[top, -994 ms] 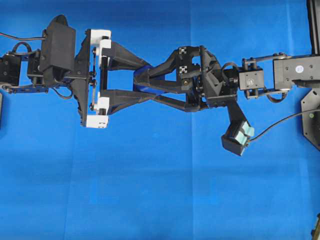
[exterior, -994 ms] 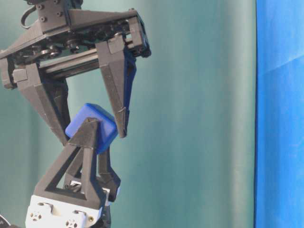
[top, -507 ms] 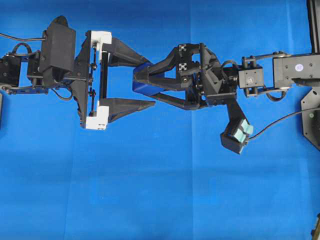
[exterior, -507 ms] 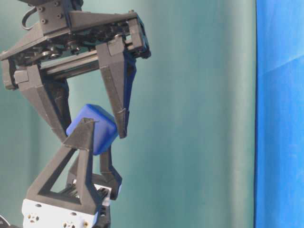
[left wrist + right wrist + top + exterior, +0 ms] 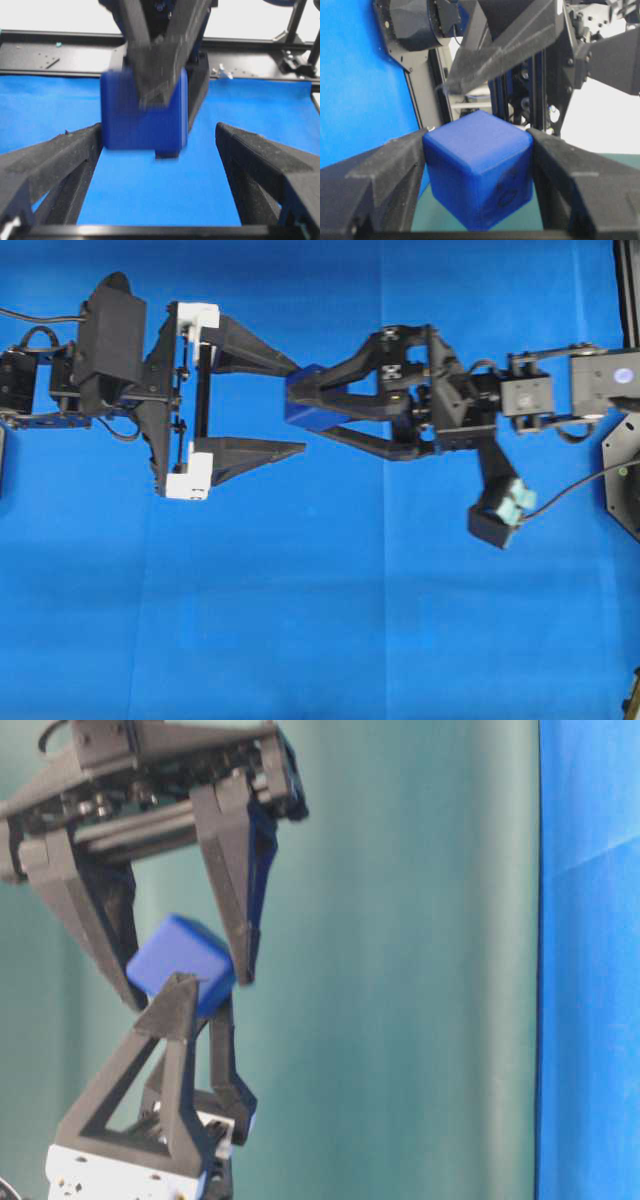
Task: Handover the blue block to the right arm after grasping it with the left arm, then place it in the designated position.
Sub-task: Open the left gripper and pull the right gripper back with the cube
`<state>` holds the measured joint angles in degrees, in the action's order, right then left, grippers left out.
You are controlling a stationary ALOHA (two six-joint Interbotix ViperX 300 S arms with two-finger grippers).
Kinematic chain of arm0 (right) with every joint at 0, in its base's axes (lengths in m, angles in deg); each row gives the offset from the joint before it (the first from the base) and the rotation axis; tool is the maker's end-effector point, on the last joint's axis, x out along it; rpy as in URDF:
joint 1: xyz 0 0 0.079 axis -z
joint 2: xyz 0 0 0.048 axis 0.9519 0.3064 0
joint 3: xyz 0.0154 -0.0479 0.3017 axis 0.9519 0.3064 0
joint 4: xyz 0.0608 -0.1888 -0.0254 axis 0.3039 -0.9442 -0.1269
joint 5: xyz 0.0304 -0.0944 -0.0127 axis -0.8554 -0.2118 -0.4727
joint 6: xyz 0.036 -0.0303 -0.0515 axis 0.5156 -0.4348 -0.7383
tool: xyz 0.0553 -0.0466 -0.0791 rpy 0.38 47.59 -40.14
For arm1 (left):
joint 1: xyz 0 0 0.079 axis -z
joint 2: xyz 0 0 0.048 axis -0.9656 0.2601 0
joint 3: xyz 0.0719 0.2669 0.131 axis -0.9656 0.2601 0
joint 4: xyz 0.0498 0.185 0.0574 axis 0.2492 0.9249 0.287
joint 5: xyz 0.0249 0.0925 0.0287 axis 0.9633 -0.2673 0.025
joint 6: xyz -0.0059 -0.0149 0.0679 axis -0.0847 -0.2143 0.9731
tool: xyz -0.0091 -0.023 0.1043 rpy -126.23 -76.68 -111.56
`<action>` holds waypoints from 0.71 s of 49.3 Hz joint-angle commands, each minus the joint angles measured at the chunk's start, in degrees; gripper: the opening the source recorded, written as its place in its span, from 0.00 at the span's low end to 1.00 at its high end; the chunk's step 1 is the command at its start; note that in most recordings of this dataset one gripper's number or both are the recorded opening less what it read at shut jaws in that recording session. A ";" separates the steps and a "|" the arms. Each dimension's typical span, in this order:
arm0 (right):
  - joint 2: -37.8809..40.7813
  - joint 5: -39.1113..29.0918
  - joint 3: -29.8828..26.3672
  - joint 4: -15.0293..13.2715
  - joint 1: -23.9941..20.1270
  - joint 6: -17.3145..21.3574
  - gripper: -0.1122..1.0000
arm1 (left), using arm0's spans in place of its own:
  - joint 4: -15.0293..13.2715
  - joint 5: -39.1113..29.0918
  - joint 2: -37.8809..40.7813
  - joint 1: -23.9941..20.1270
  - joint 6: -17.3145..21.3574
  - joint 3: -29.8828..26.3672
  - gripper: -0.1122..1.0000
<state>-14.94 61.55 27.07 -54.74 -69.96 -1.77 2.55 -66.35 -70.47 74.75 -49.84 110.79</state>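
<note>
**Handover in mid-air: block carried by the right arm**

The blue block sits clamped between the right end effector fingers, raised above the blue cloth. The left end effector, at 9 o'clock of the block, stands spread and released. The cube looks rigid, light and smooth; flat opposite faces suit gripping. Only the right wrist view shows both contact faces; overhead hides them.

A smooth, matt plastic blue block, matt black claw fingers with grainy pads, and creased blue cloth covering the desk.
</note>
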 commanded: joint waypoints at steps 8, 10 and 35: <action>-6.94 -1.23 3.34 0.18 -0.18 0.18 0.59 | 0.00 0.44 -2.99 -0.18 0.09 0.79 0.94; -7.91 -1.76 3.96 0.26 -0.26 0.18 0.59 | 0.00 0.44 -3.34 -0.18 0.09 1.05 0.94; -14.06 -6.59 7.21 1.41 -1.23 0.35 0.59 | 0.00 0.44 -4.57 -0.18 0.09 2.29 0.94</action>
<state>-28.47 54.96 35.07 -53.86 -71.02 -1.59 2.55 -66.26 -73.99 74.66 -49.75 113.69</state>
